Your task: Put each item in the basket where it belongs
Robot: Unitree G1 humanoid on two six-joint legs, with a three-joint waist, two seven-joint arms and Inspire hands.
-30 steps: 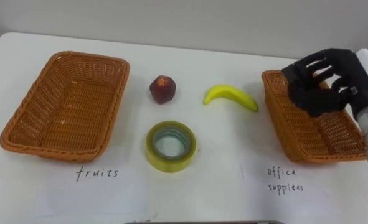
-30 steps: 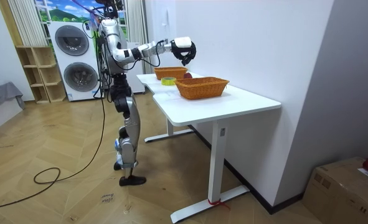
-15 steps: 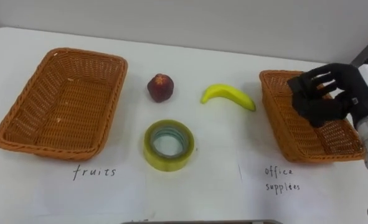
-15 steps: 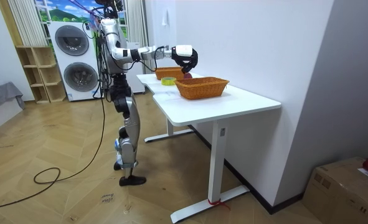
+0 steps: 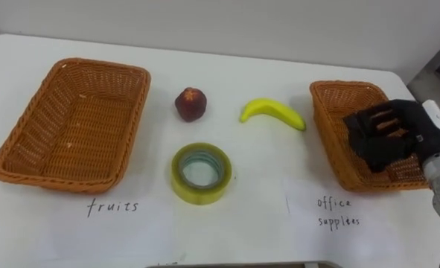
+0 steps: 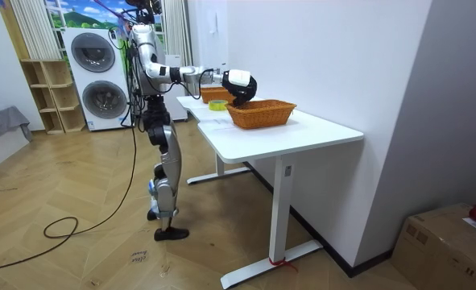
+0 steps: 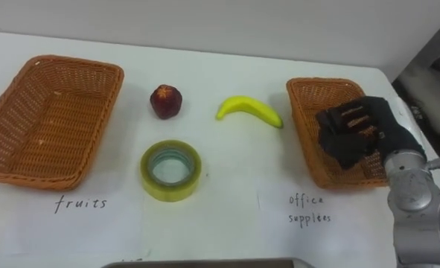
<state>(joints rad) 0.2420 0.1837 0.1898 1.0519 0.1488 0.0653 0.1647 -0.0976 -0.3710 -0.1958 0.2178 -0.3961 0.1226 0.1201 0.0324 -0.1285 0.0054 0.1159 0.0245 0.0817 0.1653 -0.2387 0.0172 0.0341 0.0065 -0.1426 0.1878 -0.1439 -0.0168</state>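
While the right hand (image 5: 387, 140) hangs over the near right part of the office-supplies basket (image 5: 337, 92), its dark fingers are closed around a dark object. I cannot tell whether the fingers touch the weave.

The three other loose things lie on the white table (image 5: 264, 231) between the two baskets. The red fruit (image 5: 190, 103) sits just right of the fruit basket (image 5: 93, 65). The banana (image 5: 272, 113) lies near the office-supplies basket's left wall, apart from it. The roll of yellow tape (image 5: 202, 173) lies flat in front of both, nearer the robot. Nothing stands between the hand and these things except the basket's own left wall.

The fruit basket lies close to the table's left edge and the office-supplies basket close to its right edge, with the grey floor showing beyond the corner. A handwritten label sits in front of each basket, on a bare strip of table along the near side.

From the room view, the robot stands upright at the table's long side, its right arm stretched out level over the nearer basket. The table's far side runs along a white wall, washing machines (image 6: 101, 76) stand behind the robot, and a cardboard box (image 6: 447, 242) sits on the wooden floor well apart.
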